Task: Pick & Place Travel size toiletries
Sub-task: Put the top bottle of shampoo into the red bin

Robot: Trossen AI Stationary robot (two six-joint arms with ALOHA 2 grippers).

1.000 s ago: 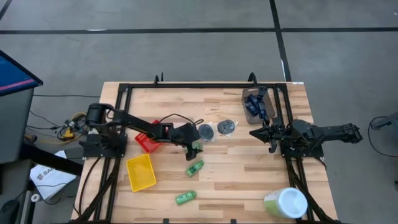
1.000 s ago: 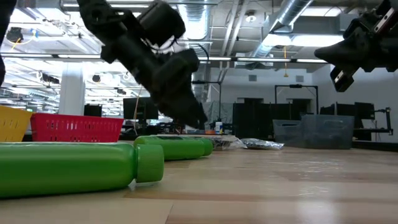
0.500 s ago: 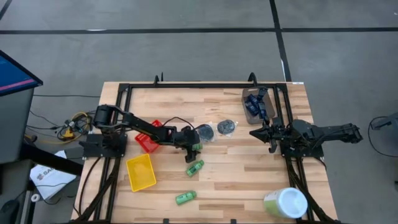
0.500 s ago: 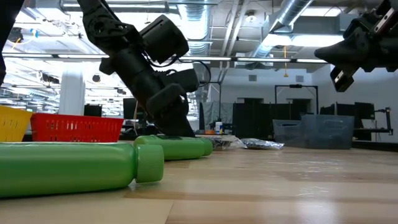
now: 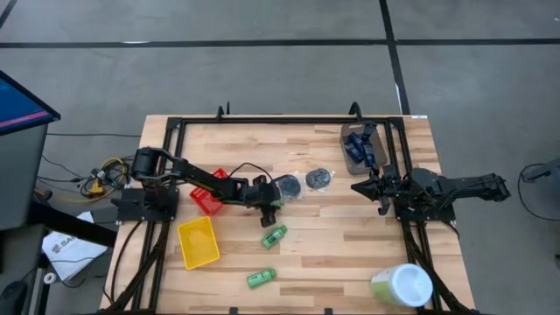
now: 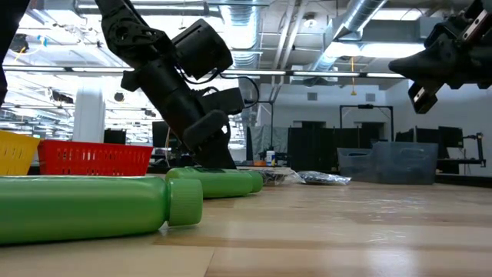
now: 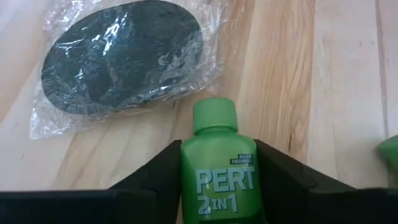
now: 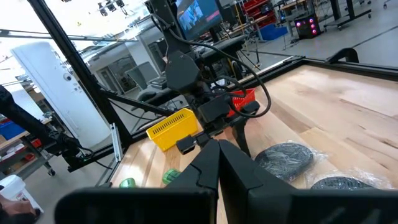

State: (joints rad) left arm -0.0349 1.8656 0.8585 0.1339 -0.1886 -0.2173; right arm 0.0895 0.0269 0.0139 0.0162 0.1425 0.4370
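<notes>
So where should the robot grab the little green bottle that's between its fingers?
Around the body, below the cap. The green bottle lies flat on the table, so the left tool comes from above, one finger on each long side.

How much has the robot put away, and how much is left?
Done: blue tubes already lie in the grey bin. In hand: the left gripper has a green bottle between its fingers, down on the table. Left: two green bottles and two discs. The right gripper waits, shut.
</notes>
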